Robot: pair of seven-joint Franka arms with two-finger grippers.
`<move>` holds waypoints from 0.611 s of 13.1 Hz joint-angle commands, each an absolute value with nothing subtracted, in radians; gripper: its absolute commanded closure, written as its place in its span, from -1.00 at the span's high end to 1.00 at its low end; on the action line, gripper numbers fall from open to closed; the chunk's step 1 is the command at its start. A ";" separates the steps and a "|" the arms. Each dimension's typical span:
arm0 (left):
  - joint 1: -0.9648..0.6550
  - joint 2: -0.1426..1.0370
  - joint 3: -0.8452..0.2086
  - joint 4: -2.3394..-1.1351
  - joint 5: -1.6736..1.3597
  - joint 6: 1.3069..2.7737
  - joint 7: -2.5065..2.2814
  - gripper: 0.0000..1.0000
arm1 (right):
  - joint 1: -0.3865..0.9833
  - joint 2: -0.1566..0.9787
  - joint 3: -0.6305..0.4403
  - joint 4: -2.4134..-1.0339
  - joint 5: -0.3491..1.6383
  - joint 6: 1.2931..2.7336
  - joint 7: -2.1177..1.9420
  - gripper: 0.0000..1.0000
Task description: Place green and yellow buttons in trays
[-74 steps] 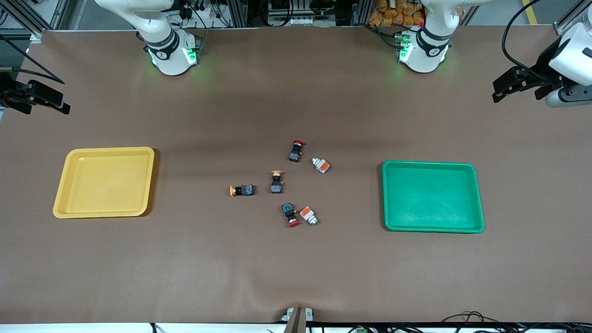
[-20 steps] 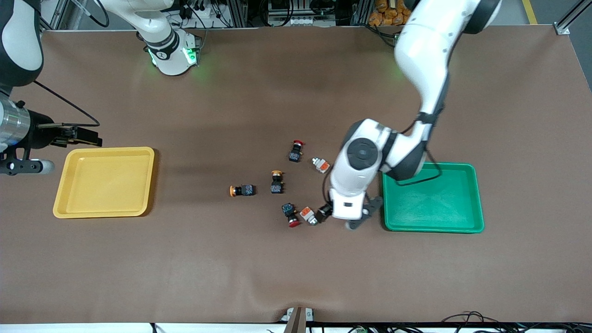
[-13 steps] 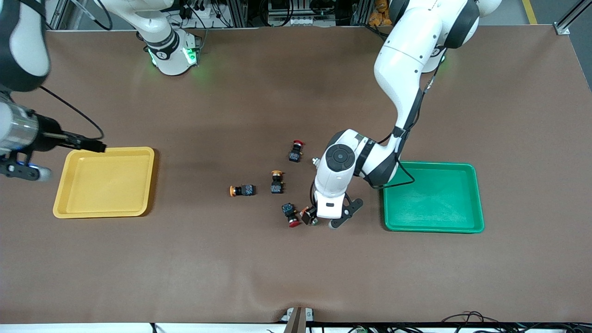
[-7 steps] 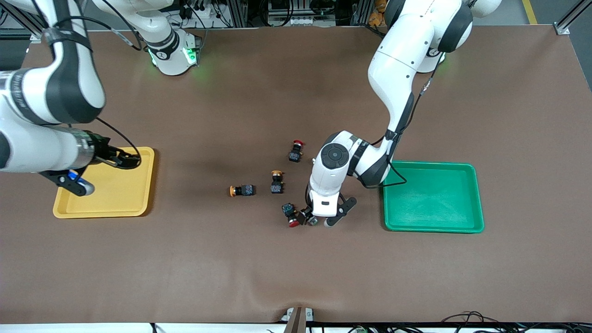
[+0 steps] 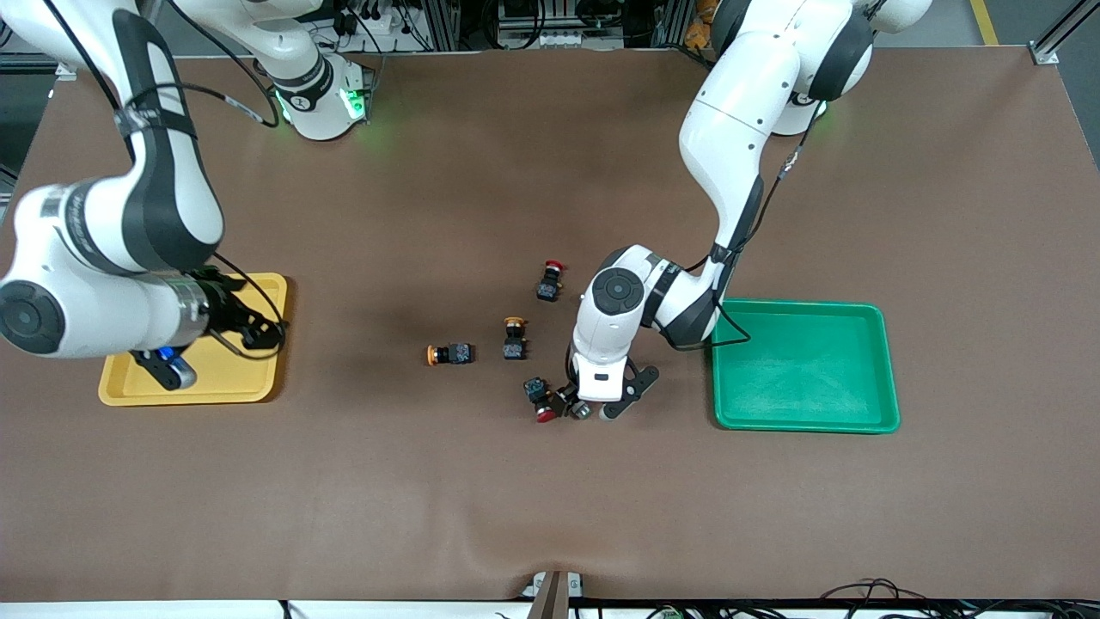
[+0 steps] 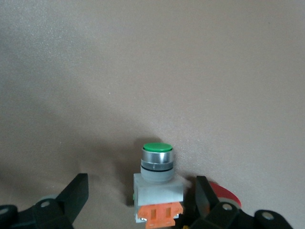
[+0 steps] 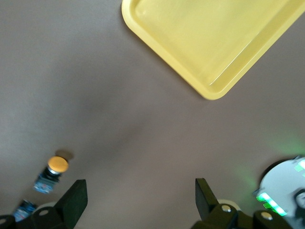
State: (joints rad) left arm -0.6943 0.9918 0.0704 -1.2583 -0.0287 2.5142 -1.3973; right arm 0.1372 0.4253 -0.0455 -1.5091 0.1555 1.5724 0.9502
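A: Front view first — what is differing from half a second ago?

B: The right arm is swinging in from the yellow tray's (image 5: 193, 340) outer end; its right gripper (image 5: 258, 331) is now hanging over the tray's inner edge, farther toward the table's middle than before. The left gripper (image 5: 574, 404) is staying low at the green-capped switch (image 5: 582, 412), having edged slightly toward the red-capped pushbutton (image 5: 540, 402). The green tray (image 5: 803, 365) is sitting unmoved.

A: And the other buttons?

B: Two yellow-capped pushbuttons (image 5: 514, 337) (image 5: 449, 353) and a second red-capped one (image 5: 550, 280) are lying where they were.

A: Left wrist view?

B: The left gripper's fingers (image 6: 74, 195) are standing wide apart on either side of the switch (image 6: 157, 186), not touching it.

A: Right wrist view?

B: Fingers (image 7: 76, 198) spread wide, holding nothing, over bare cloth near the tray corner (image 7: 209, 52); a yellow-capped pushbutton (image 7: 53, 171) is showing.

A: Surface and room?

B: A brown tablecloth (image 5: 550, 499), smooth and flat; aluminium framing and cables are running past the robot bases.
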 commanded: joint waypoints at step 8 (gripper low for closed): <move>-0.707 1.022 0.081 -1.224 -0.011 2.526 -1.411 -0.40 | 0.337 0.656 -0.015 -1.486 0.261 1.969 1.442 1.00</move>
